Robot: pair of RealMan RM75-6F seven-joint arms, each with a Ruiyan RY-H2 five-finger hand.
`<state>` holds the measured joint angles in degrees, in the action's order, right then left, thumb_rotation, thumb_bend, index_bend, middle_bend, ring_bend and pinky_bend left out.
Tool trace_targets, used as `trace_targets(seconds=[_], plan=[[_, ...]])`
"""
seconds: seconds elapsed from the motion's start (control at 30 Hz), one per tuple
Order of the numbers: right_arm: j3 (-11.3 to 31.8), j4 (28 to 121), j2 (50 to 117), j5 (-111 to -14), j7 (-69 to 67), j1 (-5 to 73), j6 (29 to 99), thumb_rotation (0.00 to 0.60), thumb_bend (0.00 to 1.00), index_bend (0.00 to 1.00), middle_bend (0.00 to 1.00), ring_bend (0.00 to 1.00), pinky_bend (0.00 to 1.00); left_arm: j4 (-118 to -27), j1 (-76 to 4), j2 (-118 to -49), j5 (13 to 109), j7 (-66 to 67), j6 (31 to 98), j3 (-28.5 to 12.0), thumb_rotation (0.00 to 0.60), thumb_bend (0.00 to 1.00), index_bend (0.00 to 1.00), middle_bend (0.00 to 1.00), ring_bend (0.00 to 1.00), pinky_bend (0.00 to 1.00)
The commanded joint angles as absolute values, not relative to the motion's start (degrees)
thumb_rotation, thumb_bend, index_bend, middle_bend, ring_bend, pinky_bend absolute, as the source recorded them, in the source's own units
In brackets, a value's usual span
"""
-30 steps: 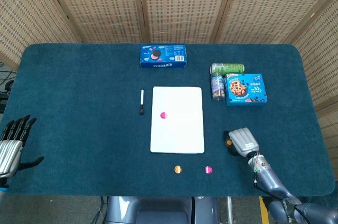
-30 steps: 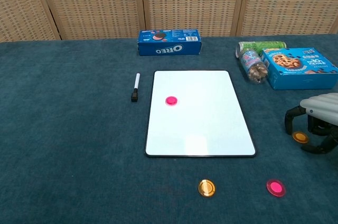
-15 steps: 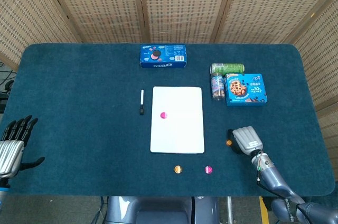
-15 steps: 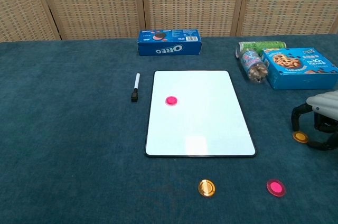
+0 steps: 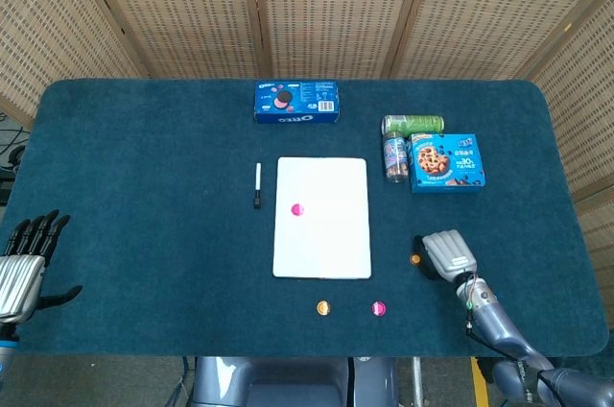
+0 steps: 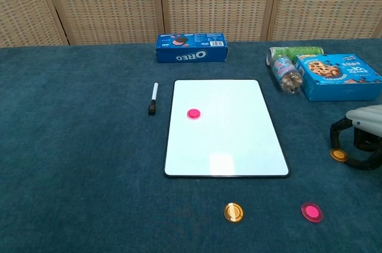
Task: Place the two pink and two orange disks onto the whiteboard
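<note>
Comparing this moment with a second ago, your right hand [image 6: 360, 142] has drifted slightly right but the orange disk beside it [image 6: 338, 155] has not moved, still lying between the fingers. The disk looks to be on the cloth still; whether the fingers pinch it or merely bracket it I cannot tell, since the curled fingers hide the contact. They are bent down around it, thumb and a finger arched to either side. Nothing else has shifted, so I judge you are only settling the grasp and the lift is not begun.

Your left hand [image 5: 21, 263] hangs at the table's near-left edge, fingers straight and apart, holding nothing, well away from everything.

Count of disks: two pink, two orange. One pink disk [image 6: 193, 113] is already on the whiteboard [image 6: 239, 145], in its upper left part. The second pink disk [image 6: 310, 211] and the second orange disk [image 6: 233, 212] lie on the cloth just in front of the board's near edge. So one of four is placed and three remain.

Other things: one marker [image 6: 153, 98] left of the board, one Oreo box [image 6: 191, 47], one cookie box [image 6: 337, 76], one green can [image 6: 295, 52] and one bottle [image 6: 284, 74].
</note>
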<state>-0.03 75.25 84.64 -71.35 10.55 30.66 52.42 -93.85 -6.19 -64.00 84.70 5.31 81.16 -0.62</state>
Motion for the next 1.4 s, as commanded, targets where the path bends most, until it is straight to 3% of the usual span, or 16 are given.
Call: trace_targets(seconds=[0.03,0.33,0.67,0.93,1.2,1.4], plan=[[0.2,75.5,84.7,-71.7,10.0,30.6,52.2,0.600,0.42,0.51,0.97,1.00,1.00,-93.8,-6.2,-64.0,84.7,5.3,81.2,-0.6,0.600,0.00,0.00,0.00,0.00,0.00],[2.0,76.8,84.4,-70.6,8.5,31.0,51.3,0.600,0.44,0.51,0.97,1.00,1.00,-93.8,-6.2,-63.9,84.7,5.0,81.2,-0.6,0.600,0.00,0.00,0.00,0.00,0.00],[9.3,85.0,82.5,-64.6,13.1,36.4,49.7,0.600,0.44,0.51,0.97,1.00,1.00,-93.8,-6.4,-63.5,84.0,4.2,80.6,-0.9,0.600,0.00,0.00,0.00,0.00,0.00],[14.7,84.3,87.8,-51.9,27.4,45.5,49.3,0.600,0.44,0.51,0.97,1.00,1.00,-93.8,-6.6,-63.3,83.5,4.0,80.4,-1.2,0.600,0.00,0.00,0.00,0.00,0.00],[17.0,80.9,94.3,-39.5,39.6,53.3,53.1,0.600,0.44,0.51,0.97,1.00,1.00,-93.5,-7.0,-63.3,81.9,3.7,79.2,-1.7,0.600,0.00,0.00,0.00,0.00,0.00],[16.8,81.1,95.2,-34.6,43.5,55.4,55.2,0.600,0.32,0.35,0.97,1.00,1.00,-93.2,-6.9,-63.1,81.3,2.8,78.9,-1.9,0.600,0.00,0.00,0.00,0.00,0.00]])
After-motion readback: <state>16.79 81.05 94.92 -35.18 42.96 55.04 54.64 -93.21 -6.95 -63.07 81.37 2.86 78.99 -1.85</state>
